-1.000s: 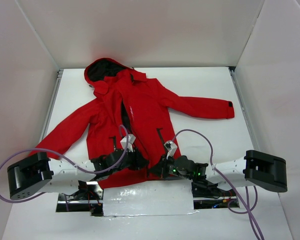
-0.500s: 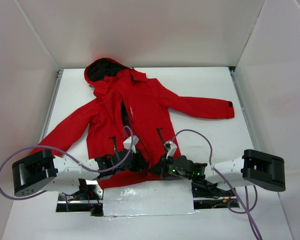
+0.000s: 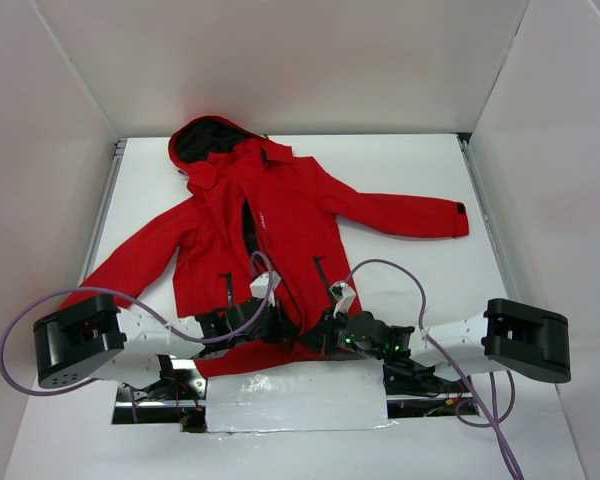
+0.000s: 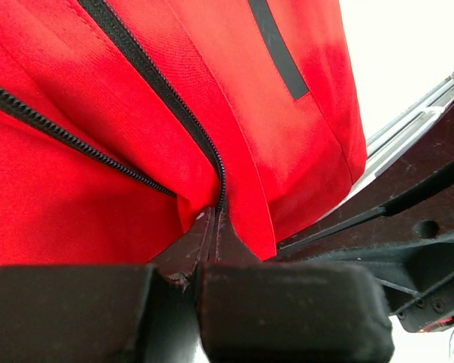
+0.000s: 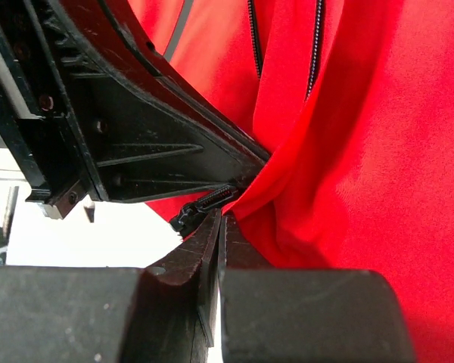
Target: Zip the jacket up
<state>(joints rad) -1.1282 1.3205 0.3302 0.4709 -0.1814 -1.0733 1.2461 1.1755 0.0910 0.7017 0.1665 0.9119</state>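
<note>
The red jacket [image 3: 280, 215] lies flat on the white table, hood at the far end, hem toward the arms, its black front zipper [image 4: 155, 79] apart over most of its length. Both grippers sit side by side at the hem. My left gripper [image 3: 275, 325] [image 4: 213, 218] is shut, its tips pinching the spot where the two zipper rows meet at the bottom. My right gripper [image 3: 320, 335] [image 5: 222, 221] is shut on the red hem edge, with a black zipper end piece [image 5: 200, 206] just left of its tips.
A white sheet [image 3: 295, 395] covers the near edge between the arm bases. Purple cables [image 3: 380, 265] loop above both arms. White walls enclose the table, with a metal rail [image 3: 105, 210] along the left side. The jacket's sleeves spread left and right.
My left gripper has slid a little to the right along the hem and closed its jaws at the zipper's bottom. The right gripper stays shut in place.
</note>
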